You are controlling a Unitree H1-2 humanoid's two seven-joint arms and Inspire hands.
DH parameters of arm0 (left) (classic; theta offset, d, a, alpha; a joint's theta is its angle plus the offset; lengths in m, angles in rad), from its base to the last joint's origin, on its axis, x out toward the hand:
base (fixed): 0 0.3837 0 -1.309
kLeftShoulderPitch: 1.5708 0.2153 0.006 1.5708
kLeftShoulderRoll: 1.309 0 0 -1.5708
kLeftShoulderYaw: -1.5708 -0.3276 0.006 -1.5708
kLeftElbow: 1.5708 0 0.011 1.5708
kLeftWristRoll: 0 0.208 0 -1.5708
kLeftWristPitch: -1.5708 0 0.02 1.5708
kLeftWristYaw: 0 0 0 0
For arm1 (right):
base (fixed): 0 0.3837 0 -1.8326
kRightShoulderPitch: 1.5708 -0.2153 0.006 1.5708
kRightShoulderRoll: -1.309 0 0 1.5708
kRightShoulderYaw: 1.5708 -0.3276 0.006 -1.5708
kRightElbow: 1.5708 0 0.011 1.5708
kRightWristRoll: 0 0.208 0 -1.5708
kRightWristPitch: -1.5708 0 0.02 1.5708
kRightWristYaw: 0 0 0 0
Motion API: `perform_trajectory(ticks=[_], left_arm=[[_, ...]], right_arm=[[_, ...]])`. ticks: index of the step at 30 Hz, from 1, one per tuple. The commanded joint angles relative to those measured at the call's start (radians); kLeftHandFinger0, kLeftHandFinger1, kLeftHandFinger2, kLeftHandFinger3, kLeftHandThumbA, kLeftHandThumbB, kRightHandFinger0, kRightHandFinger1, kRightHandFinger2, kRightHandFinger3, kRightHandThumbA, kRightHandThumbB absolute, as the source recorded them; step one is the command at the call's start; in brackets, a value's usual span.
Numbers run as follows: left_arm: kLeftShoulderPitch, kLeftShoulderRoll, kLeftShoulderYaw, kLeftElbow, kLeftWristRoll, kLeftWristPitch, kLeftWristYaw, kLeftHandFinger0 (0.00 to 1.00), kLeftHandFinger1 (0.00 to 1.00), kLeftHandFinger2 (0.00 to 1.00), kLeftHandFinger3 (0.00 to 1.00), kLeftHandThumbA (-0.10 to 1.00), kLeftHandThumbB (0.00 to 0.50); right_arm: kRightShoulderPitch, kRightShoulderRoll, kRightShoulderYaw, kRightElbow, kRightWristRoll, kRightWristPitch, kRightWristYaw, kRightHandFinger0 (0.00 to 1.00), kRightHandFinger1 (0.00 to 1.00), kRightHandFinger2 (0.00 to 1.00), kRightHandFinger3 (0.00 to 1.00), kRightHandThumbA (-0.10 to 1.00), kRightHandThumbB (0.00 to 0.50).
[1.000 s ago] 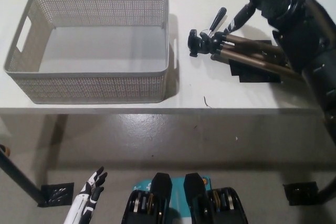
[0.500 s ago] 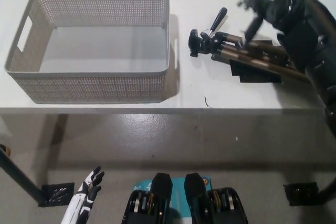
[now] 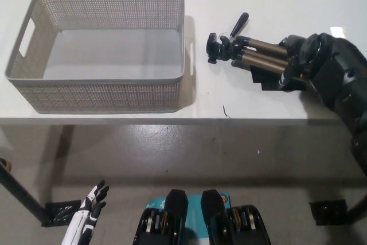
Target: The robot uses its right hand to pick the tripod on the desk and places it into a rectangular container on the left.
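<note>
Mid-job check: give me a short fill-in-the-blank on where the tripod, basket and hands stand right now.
1. The tripod lies on the desk to the ____ of the basket in the picture.
2. The right hand, coloured ____, is open at the tripod's legs.
3. The inside of the basket holds ____.
4. The left hand hangs low at the picture's bottom left, ____ the desk's edge.

Missing words: right; black; nothing; below
</note>
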Motion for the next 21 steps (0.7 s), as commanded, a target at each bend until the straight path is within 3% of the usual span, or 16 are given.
perform_trajectory(ticks=[1,5,7,8,9,10,11,13,14,15,16,17,18,19,20,21], left_arm=[[-0.011,0.018,0.009,-0.033,-0.018,-0.027,-0.015,1.0,1.0,1.0,1.0,1.0,0.164],[-0.011,0.019,0.009,-0.04,-0.021,-0.021,-0.021,1.0,1.0,1.0,1.0,1.0,0.171],[-0.015,0.021,0.009,-0.042,-0.022,-0.017,-0.024,1.0,1.0,1.0,1.0,1.0,0.172],[-0.018,0.021,0.01,-0.04,-0.024,-0.018,-0.027,1.0,1.0,1.0,1.0,1.0,0.163],[-0.021,0.021,0.01,-0.039,-0.025,-0.018,-0.028,1.0,1.0,1.0,1.0,1.0,0.162],[-0.024,0.024,0.01,-0.04,-0.012,-0.019,-0.024,1.0,1.0,1.0,1.0,1.0,0.161],[-0.026,0.025,0.011,-0.044,-0.01,-0.015,-0.024,1.0,1.0,1.0,1.0,1.0,0.159],[-0.033,0.029,0.012,-0.043,-0.013,-0.011,-0.028,1.0,1.0,1.0,1.0,1.0,0.166],[-0.035,0.029,0.013,-0.04,-0.016,-0.014,-0.029,1.0,1.0,1.0,1.0,1.0,0.165],[-0.039,0.03,0.013,-0.039,-0.017,-0.013,-0.03,1.0,1.0,1.0,1.0,1.0,0.164],[-0.041,0.03,0.013,-0.039,-0.018,-0.012,-0.03,1.0,1.0,1.0,1.0,1.0,0.162],[-0.045,0.029,0.014,-0.04,-0.02,-0.007,-0.031,1.0,1.0,1.0,1.0,1.0,0.168],[-0.045,0.028,0.015,-0.043,-0.024,-0.003,-0.032,1.0,1.0,1.0,1.0,1.0,0.169],[-0.043,0.026,0.013,-0.046,-0.024,-0.002,-0.033,1.0,1.0,1.0,1.0,1.0,0.163],[-0.042,0.026,0.013,-0.048,-0.024,-0.002,-0.034,1.0,1.0,1.0,1.0,1.0,0.162],[-0.041,0.026,0.013,-0.053,-0.023,0.0,-0.034,1.0,1.0,1.0,1.0,1.0,0.159]], right_arm=[[0.044,0.033,0.01,0.029,-0.012,-0.033,-0.067,1.0,1.0,1.0,1.0,1.0,0.5],[0.093,0.05,0.012,0.044,-0.013,-0.047,-0.116,1.0,1.0,1.0,1.0,1.0,0.468],[0.118,0.049,0.016,0.046,-0.02,-0.083,-0.21,1.0,1.0,1.0,1.0,0.75,0.398],[0.132,0.049,0.01,0.048,-0.018,-0.096,-0.282,1.0,1.0,1.0,1.0,0.49,0.36],[0.134,0.049,0.006,0.05,-0.015,-0.1,-0.306,0.95,1.0,1.0,1.0,0.42,0.341],[0.153,0.049,0.008,0.048,-0.023,-0.125,-0.405,0.24,0.34,0.44,0.75,0.03,0.234],[0.161,0.049,-0.003,0.045,-0.015,-0.143,-0.454,0.02,0.08,0.22,0.62,-0.09,0.238],[0.175,0.044,-0.037,0.037,0.014,-0.19,-0.527,0.22,0.3,0.4,0.61,-0.1,0.239],[0.182,0.039,-0.049,0.034,0.022,-0.227,-0.558,0.17,0.26,0.37,0.6,-0.1,0.245],[0.182,0.037,-0.052,0.034,0.025,-0.233,-0.562,0.22,0.32,0.42,0.59,-0.1,0.247],[0.183,0.034,-0.059,0.033,0.03,-0.243,-0.57,0.2,0.28,0.38,0.51,-0.1,0.221],[0.182,0.03,-0.066,0.034,0.034,-0.247,-0.577,0.1,0.19,0.32,0.43,-0.1,0.204],[0.18,0.029,-0.069,0.035,0.035,-0.246,-0.579,0.08,0.17,0.3,0.41,-0.1,0.201],[0.181,0.027,-0.079,0.036,0.043,-0.248,-0.59,0.0,0.05,0.21,0.34,-0.1,0.189],[0.182,0.024,-0.103,0.035,0.066,-0.265,-0.599,0.0,0.03,0.21,0.35,-0.1,0.158],[0.179,0.022,-0.122,0.037,0.083,-0.259,-0.592,0.01,0.13,0.4,0.5,-0.1,0.139]])
